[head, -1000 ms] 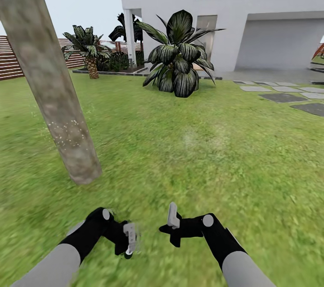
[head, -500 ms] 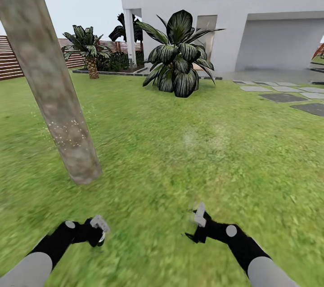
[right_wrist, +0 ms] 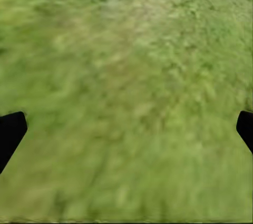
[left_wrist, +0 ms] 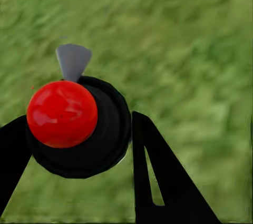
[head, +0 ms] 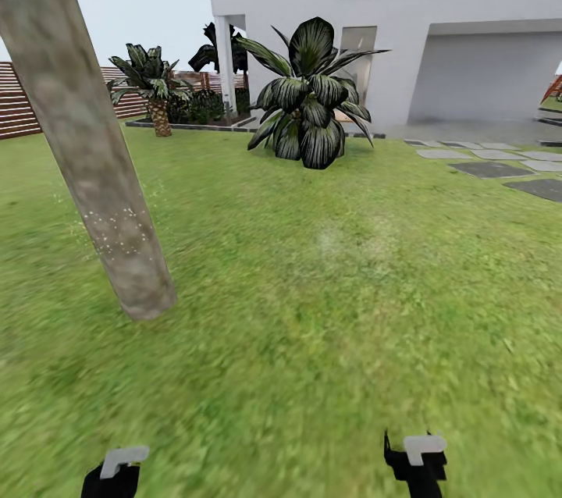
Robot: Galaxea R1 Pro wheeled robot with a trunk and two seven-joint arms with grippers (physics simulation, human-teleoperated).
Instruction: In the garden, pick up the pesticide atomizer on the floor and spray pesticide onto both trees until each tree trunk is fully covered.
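Red and black fill the middle of the left wrist view: the pesticide atomizer point(left_wrist: 79, 124), with its red round top and grey nozzle, sits between the two black fingers point(left_wrist: 158, 182) of the left claw point(left_wrist: 79, 161). The fingers press on both sides of it, so I judge the left claw is closed on the bottle. Grass floor point(left_wrist: 184, 34) lies past the claw, beyond the nozzle.

In the right wrist view, only two black finger tips point(right_wrist: 10, 132) peek in at the far edges, wide apart, with nothing between them. The right claw point(right_wrist: 126, 129) is open and empty, pointing at grass.

In the head view both claws sit low, the left claw point(head: 117, 471) and the right claw point(head: 417, 459). The tree trunk point(head: 86, 139) stands well ahead of the left claw and off to its left side. A few white specks of pesticide point(head: 117, 229) dot one small band of it; most of the bark looks bare.

What could go wrong? The nozzle points at the ground, not the trunk, so a spray now would only wet the grass. The bottle could also slip if the hold is loose. The second tree is not in sight.
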